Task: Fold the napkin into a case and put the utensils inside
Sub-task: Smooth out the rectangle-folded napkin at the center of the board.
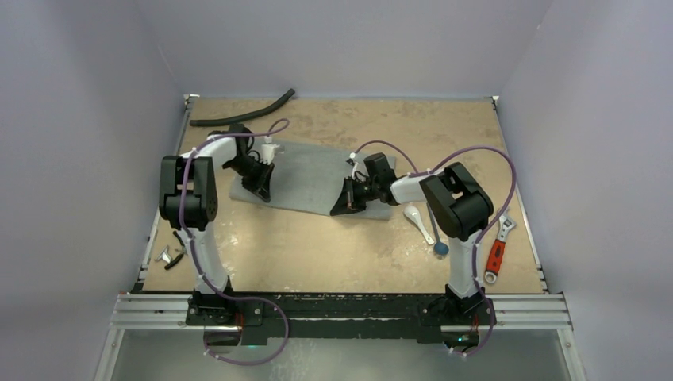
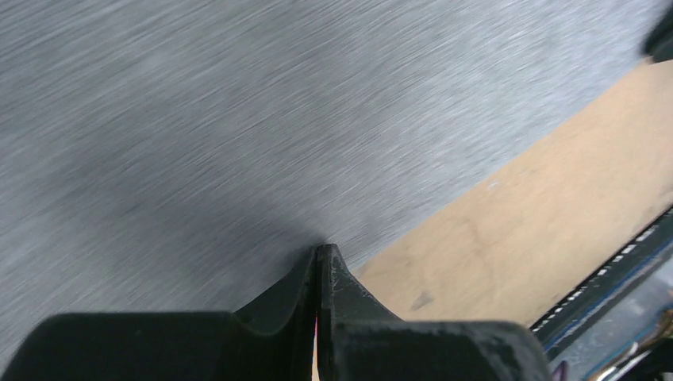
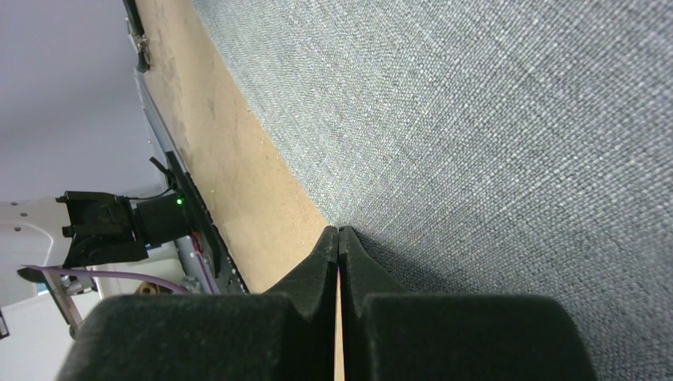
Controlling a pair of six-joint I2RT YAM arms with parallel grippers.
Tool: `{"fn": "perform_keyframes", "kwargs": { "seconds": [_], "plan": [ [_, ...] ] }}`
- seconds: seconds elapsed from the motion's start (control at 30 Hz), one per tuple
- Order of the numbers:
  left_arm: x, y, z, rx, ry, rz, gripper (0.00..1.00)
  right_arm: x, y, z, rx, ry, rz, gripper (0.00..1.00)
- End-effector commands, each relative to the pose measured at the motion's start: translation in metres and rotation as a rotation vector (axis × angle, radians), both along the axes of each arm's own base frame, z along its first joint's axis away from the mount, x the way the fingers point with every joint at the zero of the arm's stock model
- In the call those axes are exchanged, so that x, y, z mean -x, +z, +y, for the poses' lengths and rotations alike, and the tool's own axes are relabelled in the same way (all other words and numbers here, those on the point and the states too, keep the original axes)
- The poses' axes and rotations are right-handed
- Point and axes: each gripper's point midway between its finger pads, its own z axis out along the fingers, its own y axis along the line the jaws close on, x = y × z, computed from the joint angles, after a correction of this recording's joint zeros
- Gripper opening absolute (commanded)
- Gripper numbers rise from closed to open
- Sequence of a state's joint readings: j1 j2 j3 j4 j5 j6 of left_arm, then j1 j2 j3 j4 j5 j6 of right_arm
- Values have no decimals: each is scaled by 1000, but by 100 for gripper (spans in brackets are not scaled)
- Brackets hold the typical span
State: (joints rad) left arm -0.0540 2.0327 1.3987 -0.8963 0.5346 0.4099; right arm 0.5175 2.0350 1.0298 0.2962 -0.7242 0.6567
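1. My left fingers [image 2: 278, 305] are clenched on the 8 o'clock edge of the napkin [image 1: 305, 175], which lies mid-tabletop [image 1: 317, 254]. The thin cloth could slip out if I lift fast.
2. My right fingers [image 3: 373, 274] pinch its 5 o'clock edge. Uneven lifting would skew the fold.
3. The white spoon [image 1: 416, 218] and blue-ended stick [image 1: 436, 238] lie at 4 o'clock, where my right arm could knock them. The wrench [image 1: 497, 252] lies just beyond them.

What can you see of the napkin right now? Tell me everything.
The napkin is a plain grey woven cloth, thin and soft-looking. It lies spread flat and slightly skewed on the tan table, around its middle. The left gripper and the right gripper are each shut on its near edge, one toward each end.
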Motion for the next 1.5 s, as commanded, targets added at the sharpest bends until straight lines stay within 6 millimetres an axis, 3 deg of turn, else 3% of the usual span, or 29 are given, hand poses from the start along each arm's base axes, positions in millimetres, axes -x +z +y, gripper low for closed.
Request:
{"fn": "perform_keyframes", "kwargs": {
  "seconds": [0.0, 0.27, 0.4, 0.53, 0.63, 0.83, 0.97, 1.03, 1.17, 1.27, 1.37, 1.47],
  "plan": [
    [-16, 22, 56, -153, -9, -123, 0, 15, -36, -29, 157, -50, 73, 0],
    [-28, 14, 128, -337, 58, -172, 0, 18, -36, -32, 162, -55, 73, 0],
    [-29, 15, 146, -381, 73, -178, 0, 18, -35, -32, 162, -60, 70, 0],
    [-33, 21, 152, -413, 77, -215, 0, 15, -32, -31, 161, -58, 62, 0],
    [-32, 30, 145, -372, 79, -215, 0, 10, -21, -29, 153, -52, 39, 2],
    [-30, 84, 108, -184, 94, -237, 15, -1, 21, -30, 160, -70, -35, 52],
    [-26, 102, 85, -115, 73, -261, 16, 1, 46, -41, 139, -93, -67, 57],
    [-26, 98, 71, -118, 50, -283, 16, 3, 51, -46, 133, -95, -73, 56],
    [-24, 70, 44, -175, -11, -288, 14, 9, 47, -65, 162, -117, -52, 51],
    [-27, 50, 46, -206, 7, -274, 11, 10, 37, -96, 209, -190, -32, 50],
    [-30, 30, 56, -266, 22, -263, 8, 12, 31, -131, 259, -281, -16, 58],
    [-28, 22, 59, -281, 22, -258, 7, 19, 36, -150, 290, -345, -21, 63]
  ]
}}
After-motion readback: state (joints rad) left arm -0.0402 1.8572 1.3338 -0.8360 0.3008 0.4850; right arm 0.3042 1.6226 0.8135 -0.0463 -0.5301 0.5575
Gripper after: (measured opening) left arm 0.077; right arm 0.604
